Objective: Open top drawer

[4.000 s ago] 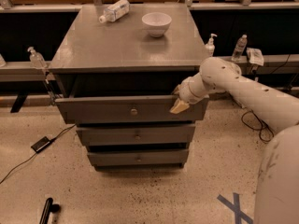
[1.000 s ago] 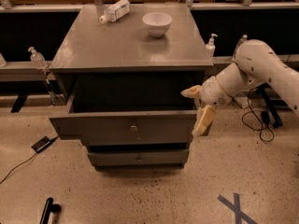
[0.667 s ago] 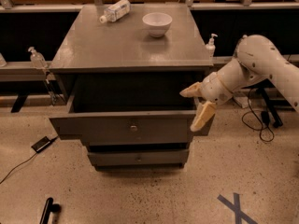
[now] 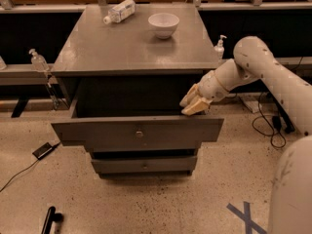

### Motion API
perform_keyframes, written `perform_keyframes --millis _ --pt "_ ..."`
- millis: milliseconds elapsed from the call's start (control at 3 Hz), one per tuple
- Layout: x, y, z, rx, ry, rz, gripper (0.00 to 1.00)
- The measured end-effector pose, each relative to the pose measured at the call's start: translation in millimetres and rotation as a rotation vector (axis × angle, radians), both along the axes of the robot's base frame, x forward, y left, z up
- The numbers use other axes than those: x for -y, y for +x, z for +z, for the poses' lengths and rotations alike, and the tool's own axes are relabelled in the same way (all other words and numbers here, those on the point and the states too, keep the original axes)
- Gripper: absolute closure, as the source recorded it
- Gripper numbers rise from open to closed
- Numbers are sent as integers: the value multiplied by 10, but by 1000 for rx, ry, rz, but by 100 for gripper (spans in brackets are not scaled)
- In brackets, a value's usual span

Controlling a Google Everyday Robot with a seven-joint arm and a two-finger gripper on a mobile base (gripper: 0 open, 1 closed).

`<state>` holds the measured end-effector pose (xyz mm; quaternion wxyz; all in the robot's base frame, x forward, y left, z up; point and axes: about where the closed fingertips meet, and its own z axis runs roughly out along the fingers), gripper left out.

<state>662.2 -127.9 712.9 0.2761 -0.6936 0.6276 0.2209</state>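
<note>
Small pump bottle [image 4: 38,60]: is seen on the ledge at the far left, beside the cabinet
Black device [image 4: 43,150]: is laid on the floor at the left, and a thin cable is seen at it
Cabinet [image 4: 97,52]: grey, and its flat top is seen from above
Plastic bottle [image 4: 118,11]: is laid on its side at the back of the cabinet top
Bowl [image 4: 163,24]: white, is placed upright to the right of the plastic bottle, apart from it
Top drawer [image 4: 136,133]: is found drawn out forward from the cabinet; its wide front panel with one round knob is set well in front of the dark opening
Lower drawer [image 4: 144,165]: is seen under it, set further back
Gripper [image 4: 194,101]: is held at the right end of the opening, just above the top edge of the drawer front and under the cabinet top; whether it is spread or pressed together cannot be told
Arm [image 4: 263,67]: white, is bent in from the right
Blue tape [image 4: 246,217]: is stuck on the floor at the lower right
</note>
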Motion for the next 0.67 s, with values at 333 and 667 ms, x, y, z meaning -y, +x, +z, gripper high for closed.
perform_keyframes --millis 333,667 --pt "-126 246 -185 26 -12 -19 88" --pt "-257 374 -368 30 -14 -20 100"
